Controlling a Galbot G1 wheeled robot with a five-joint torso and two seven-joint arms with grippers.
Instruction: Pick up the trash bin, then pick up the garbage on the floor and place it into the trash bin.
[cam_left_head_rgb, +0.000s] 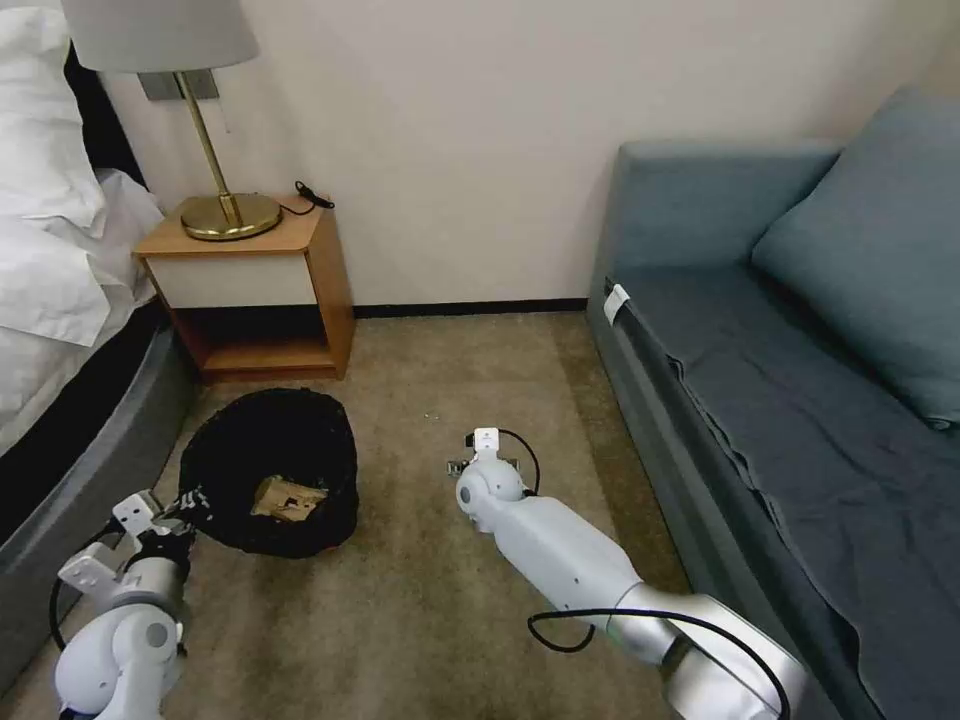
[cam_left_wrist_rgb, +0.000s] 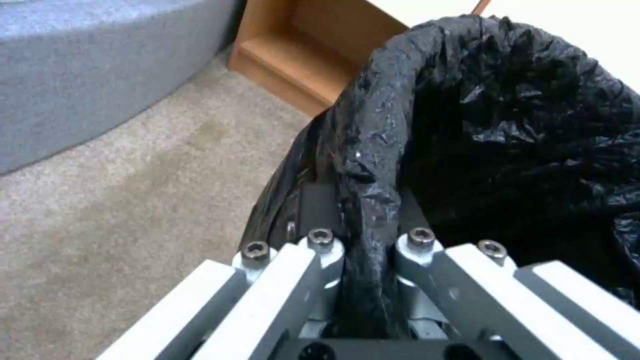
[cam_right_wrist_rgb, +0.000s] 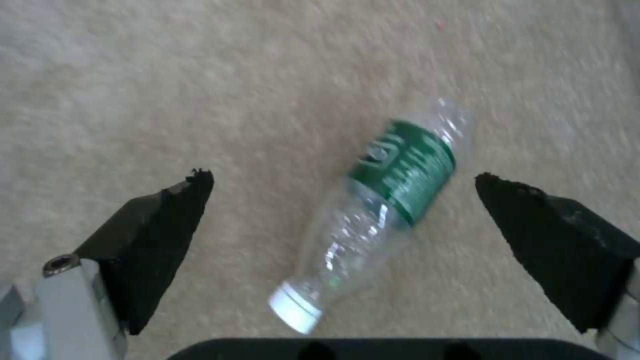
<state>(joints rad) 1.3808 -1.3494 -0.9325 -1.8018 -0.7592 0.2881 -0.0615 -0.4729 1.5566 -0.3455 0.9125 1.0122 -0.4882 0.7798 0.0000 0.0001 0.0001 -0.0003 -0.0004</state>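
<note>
Left hand (cam_left_wrist_rgb: 363, 260) clenched on the rim of the trash bin (cam_left_head_rgb: 270, 470); the black liner was pinched between its fingers (cam_left_wrist_rgb: 420, 250). Bin was held above the carpet (cam_left_head_rgb: 420, 600) in front of the nightstand (cam_left_head_rgb: 250, 290), beside the bed (cam_left_head_rgb: 60, 300), on the robot's left. A tan paper wad (cam_left_head_rgb: 288, 497) lay in the bottom of the liner.

Right hand (cam_right_wrist_rgb: 343, 210) released, fingers spread wide, poised over the carpet in the open middle of the floor, between bin and sofa (cam_left_head_rgb: 800, 400). In the head view the right arm reached forward and hid what lay beneath the hand.

Clear bottle (cam_right_wrist_rgb: 377, 205) with a green label and white cap lay on its side on the carpet, between the two spread fingertips (cam_right_wrist_rgb: 180, 210). Fingers were clear of it on both sides; not touching.

Key relation: the bottle's long axis ran at a slant to the line joining the fingertips, not square across it. Cap end pointed back toward the palm, base end away. Judged that closing squarely on the labelled middle would need a small wrist rotation first, or the bottle may roll or twist out. Right hand was the nearer one; the left was occupied with the bin.
</note>
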